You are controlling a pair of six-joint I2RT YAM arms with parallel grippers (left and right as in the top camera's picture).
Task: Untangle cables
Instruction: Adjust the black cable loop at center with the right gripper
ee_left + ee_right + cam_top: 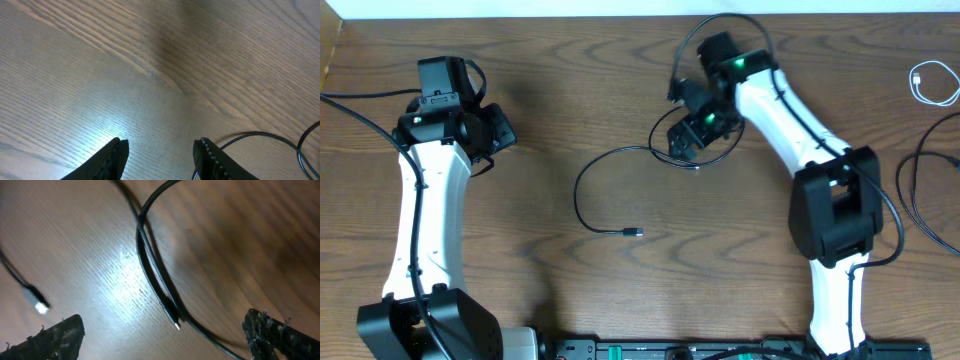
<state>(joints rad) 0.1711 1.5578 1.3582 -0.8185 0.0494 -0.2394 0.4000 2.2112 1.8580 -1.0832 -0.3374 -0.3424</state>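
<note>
right end effector (162, 325) is spread wide and empty, hovering over the black cable (150, 265). Two of its runs lie side by side, touching, and one small plug tip (173, 321) ends between the fingers (55, 340). left end effector (161, 150) is partly open, also empty, over bare tabletop (100, 75).

The cable looks thin, light and limp. Expect it to drag rather than push, and to slip on the smooth wood. I'd pinch a single strand just behind the plug tip. Grab the doubled section and both runs likely come along.

Only overhead shows the layout:
- the loop (577, 195) sweeps left of the right arm to a free plug (632, 232)
- a coiled white cable (932, 85) and a second black cable (912, 190) sit well apart at the right edge

The right wrist best resolves the strand overlap. Overhead shows an open loop with crossing strands there.
</note>
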